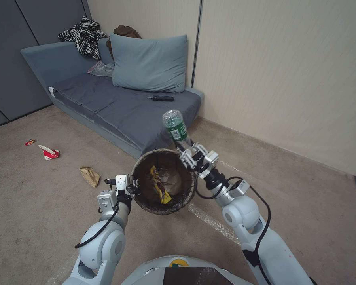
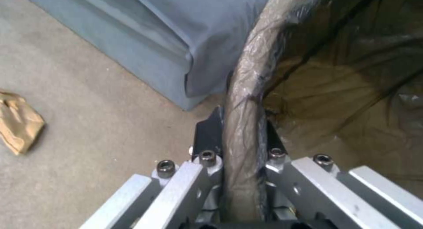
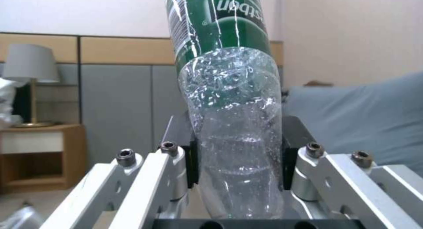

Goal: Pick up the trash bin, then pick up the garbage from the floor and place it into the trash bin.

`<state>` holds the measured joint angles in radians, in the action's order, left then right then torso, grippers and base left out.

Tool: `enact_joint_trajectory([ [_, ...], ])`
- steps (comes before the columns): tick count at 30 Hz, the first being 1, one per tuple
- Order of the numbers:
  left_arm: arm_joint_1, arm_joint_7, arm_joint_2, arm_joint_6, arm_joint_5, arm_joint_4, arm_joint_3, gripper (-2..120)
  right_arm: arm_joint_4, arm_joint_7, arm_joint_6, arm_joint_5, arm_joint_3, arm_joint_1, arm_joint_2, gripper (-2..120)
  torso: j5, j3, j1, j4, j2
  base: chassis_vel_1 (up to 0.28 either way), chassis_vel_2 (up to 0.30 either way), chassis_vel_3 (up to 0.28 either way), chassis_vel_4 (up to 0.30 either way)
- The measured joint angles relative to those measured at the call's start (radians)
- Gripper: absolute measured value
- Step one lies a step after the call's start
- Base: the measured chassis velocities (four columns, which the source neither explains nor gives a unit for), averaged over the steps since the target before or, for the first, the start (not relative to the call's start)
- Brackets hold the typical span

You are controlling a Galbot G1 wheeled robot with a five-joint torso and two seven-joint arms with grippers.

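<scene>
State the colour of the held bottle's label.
Green with white print on the bottle, clearest in the right wrist view.

The left tool clamps the trash bin rim, paper bag on carpet nearby.

Surfaces as I read them from my station — mostly matt, little shine.

Beside the matt cloth sofa, the trash bin wears a thin, glossy, wrinkled plastic liner over its rim; I have the left gripper, brushed metal links with black pads, pinching that rim. The right gripper, same bare metal, clamps the bottle — clear crinkled plastic with a glossy green label. The carpet looks rough and dull; on it the paper bag is creased and matt.
</scene>
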<state>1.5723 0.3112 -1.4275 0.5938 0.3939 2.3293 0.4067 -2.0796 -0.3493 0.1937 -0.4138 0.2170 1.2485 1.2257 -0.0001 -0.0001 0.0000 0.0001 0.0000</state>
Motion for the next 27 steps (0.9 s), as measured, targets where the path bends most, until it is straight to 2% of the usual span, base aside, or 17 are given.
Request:
enact_joint_trajectory([
  [27,0.0,0.019,0.002,0.02,0.036,0.016,0.0,4,0.032,0.016,-0.017,0.04,-0.098,0.023,-0.007,30,0.0001,0.0,0.0,-0.0001,0.0,0.0,0.0,0.0,0.0],
])
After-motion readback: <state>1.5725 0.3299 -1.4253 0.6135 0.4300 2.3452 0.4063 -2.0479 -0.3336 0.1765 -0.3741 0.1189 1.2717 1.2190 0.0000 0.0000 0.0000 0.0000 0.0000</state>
